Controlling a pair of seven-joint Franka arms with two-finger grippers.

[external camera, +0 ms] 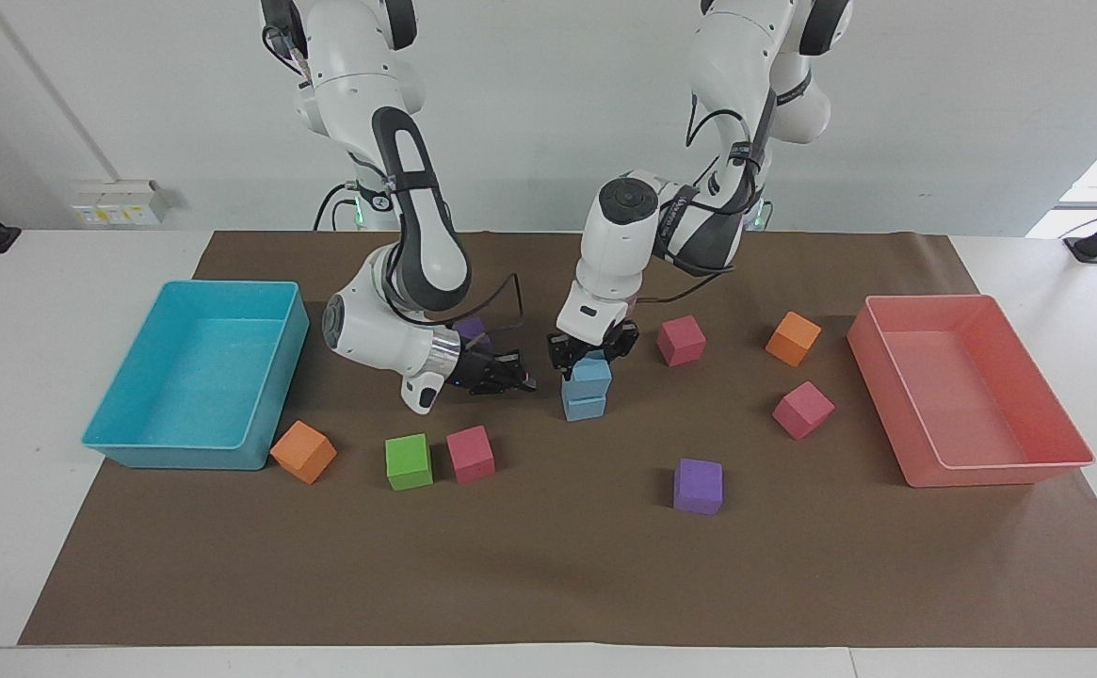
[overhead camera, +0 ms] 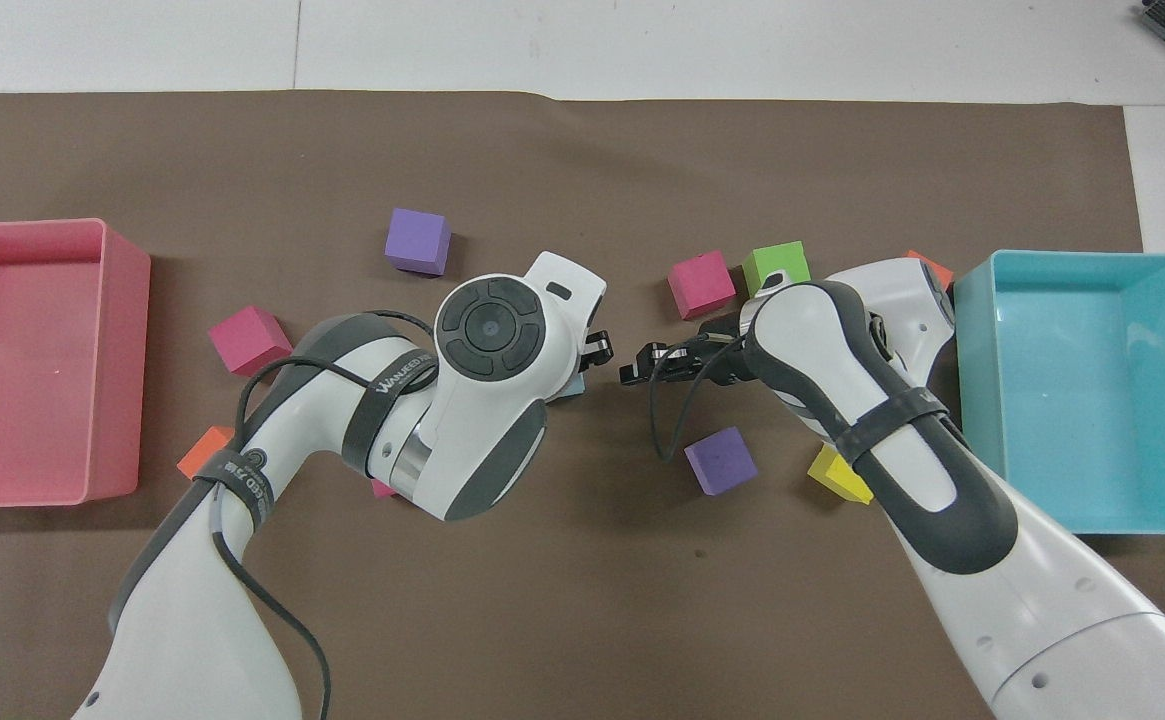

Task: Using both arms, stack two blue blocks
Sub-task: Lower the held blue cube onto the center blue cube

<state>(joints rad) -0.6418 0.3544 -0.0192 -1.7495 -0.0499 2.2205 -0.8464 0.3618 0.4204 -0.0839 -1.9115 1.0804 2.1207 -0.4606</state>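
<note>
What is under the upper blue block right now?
The upper blue block sits on the lower blue block, which rests on the brown mat. The left gripper covers its top; the contact face is hidden.

Left pincer [external camera: 593, 352] points down; right pincer [external camera: 522, 379] shut, pointing sideways.

We are looking at a robotics lab: two white jointed robot arms [external camera: 397, 188] mounted at a white table [external camera: 40, 282] under brown paper sheeting [external camera: 548, 565], a bare white wall [external camera: 548, 94], sorting trays and foam cubes flanking each black pincer [external camera: 588, 347].
</note>
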